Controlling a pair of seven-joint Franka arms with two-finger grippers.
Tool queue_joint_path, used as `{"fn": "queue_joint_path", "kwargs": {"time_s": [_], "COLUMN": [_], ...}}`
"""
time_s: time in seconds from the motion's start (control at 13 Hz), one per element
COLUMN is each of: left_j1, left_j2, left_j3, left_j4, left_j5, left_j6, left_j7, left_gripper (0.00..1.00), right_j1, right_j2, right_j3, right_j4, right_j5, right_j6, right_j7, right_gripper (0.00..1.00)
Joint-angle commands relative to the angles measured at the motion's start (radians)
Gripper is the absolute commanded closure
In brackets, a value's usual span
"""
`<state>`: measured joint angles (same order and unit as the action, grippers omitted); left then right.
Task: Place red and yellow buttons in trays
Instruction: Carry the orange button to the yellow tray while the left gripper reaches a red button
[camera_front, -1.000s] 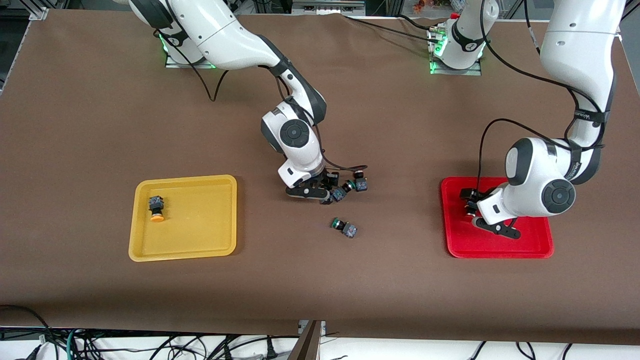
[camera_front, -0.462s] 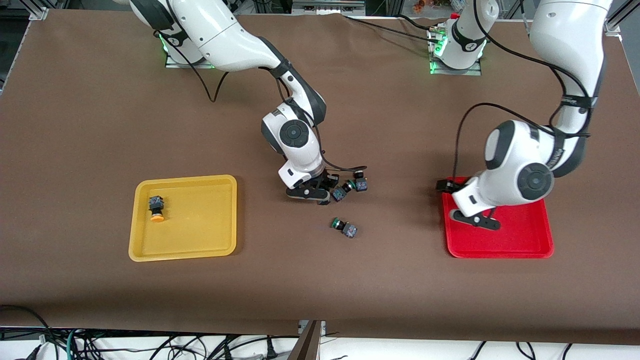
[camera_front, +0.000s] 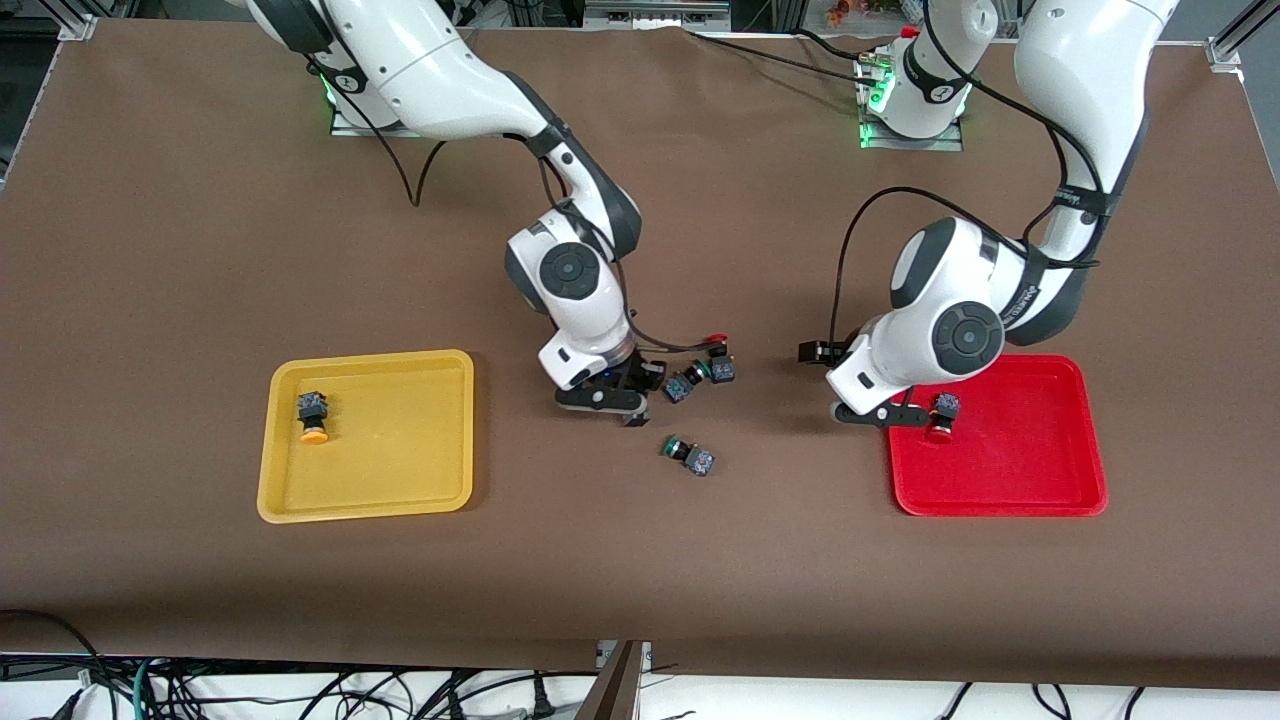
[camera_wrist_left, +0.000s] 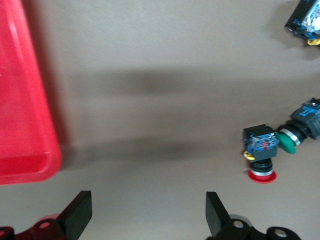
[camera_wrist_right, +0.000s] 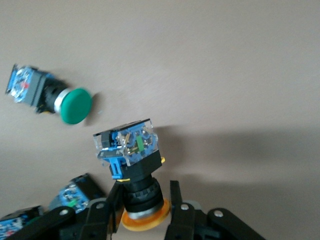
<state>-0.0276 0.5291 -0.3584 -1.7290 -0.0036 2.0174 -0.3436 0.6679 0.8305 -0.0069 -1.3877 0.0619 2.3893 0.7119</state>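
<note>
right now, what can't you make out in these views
Front view: the yellow button in the shut right pincer is hidden under that arm's wrist; only the right wrist view shows it.
Left wrist view: the edge cuts off the red tray, hiding its red button; the open left pincer hangs over the table beside it.

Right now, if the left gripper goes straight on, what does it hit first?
Probably just the bare table: the open left gripper points down at it, beside the red tray, nothing between its fingers.

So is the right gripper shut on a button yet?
Yes. The right gripper has its fingers closed on the yellow button, cap toward the gripper.
</note>
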Motion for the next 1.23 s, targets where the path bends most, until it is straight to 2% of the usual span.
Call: {"fn": "queue_joint_path", "kwargs": {"time_s": [0.0, 0.31, 0.46, 0.62, 0.85, 1.0, 1.08, 1.15], "left_j1": [-0.035, -0.148, -0.198, -0.219, -0.249, -0.252, -0.252, -0.252], "left_j2": [0.008, 0.041, 0.074, 0.107, 0.172, 0.172, 0.172, 0.173], "left_j3": [-0.013, -0.011, -0.004, -0.007, -0.005, -0.005, -0.007, -0.008], "left_j4": [-0.061, -0.072, -0.073, -0.073, -0.072, -0.072, -0.072, -0.072], "left_j5": [-0.009, 0.0, 0.019, 0.078, 0.166, 0.2, 0.238, 0.285], "left_j6": [0.102, 0.185, 0.222, 0.285, 0.381, 0.383, 0.383, 0.383], "left_j7": [-0.069, -0.221, -0.284, -0.345, -0.437, -0.439, -0.437, -0.439], "left_gripper": [0.0, 0.0, 0.0, 0.0, 0.0, 0.0, 0.08, 0.34], "right_j1": [-0.105, -0.287, -0.323, -0.349, -0.41, -0.41, -0.41, -0.41], "right_j2": [-0.097, -0.157, -0.159, -0.154, -0.142, -0.116, -0.113, -0.113], "right_j3": [0.012, 0.008, -0.043, -0.112, -0.114, -0.113, -0.111, -0.108], "right_j4": [-0.017, -0.03, -0.04, -0.074, -0.131, -0.163, -0.18, -0.189], "right_j5": [0.006, 0.006, 0.003, 0.006, 0.007, 0.009, 0.009, 0.028], "right_j6": [-0.195, -0.421, -0.475, -0.476, -0.451, -0.388, -0.362, -0.348], "right_j7": [-0.182, -0.472, -0.523, -0.626, -0.644, -0.641, -0.64, -0.635], "right_gripper": [1.0, 1.0, 1.0, 1.0, 1.0, 1.0, 1.0, 1.0]}}
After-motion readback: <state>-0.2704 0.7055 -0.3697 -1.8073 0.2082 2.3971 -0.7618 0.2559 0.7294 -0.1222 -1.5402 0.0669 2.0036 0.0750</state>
